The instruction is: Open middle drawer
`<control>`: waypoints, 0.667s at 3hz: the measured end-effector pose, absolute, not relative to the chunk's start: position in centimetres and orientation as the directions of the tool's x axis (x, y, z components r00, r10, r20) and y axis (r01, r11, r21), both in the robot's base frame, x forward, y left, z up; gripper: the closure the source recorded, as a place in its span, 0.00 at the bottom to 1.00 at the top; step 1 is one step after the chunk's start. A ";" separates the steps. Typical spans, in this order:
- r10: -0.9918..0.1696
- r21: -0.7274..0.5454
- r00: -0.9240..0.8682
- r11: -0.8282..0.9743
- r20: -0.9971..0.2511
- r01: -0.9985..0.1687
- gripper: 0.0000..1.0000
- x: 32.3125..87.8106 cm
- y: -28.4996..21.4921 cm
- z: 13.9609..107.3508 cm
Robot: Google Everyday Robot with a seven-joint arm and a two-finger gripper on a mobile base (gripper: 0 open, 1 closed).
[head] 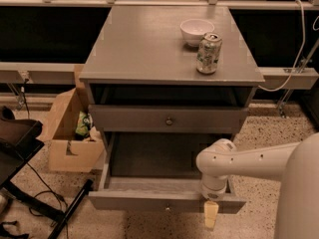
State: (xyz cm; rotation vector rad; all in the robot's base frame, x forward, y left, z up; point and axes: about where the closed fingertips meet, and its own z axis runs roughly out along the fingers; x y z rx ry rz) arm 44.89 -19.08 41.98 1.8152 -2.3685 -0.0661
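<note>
The middle drawer (149, 201) is a grey drawer with a small round knob (167, 208) on its flat front. It stands pulled far out below the cabinet, its deep grey box showing and nothing in it. My gripper (211, 214) hangs from the white arm (239, 162) at the right part of the drawer's front edge. It points down and reaches just past the front, to the right of the knob. The drawer above (168, 119) is shut, with its own knob at centre.
The grey cabinet top (149, 49) holds a white bowl (196, 31) and a green can (208, 53). An open cardboard box (70, 133) stands on the floor to the left. A dark chair base (20, 148) and cables lie at far left.
</note>
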 end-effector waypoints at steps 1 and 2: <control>-0.963 0.140 -0.252 0.263 0.091 -0.954 0.00 44.7 -19.1 41.7; -0.961 0.201 -0.263 0.275 0.082 -0.940 0.14 43.0 -19.4 40.8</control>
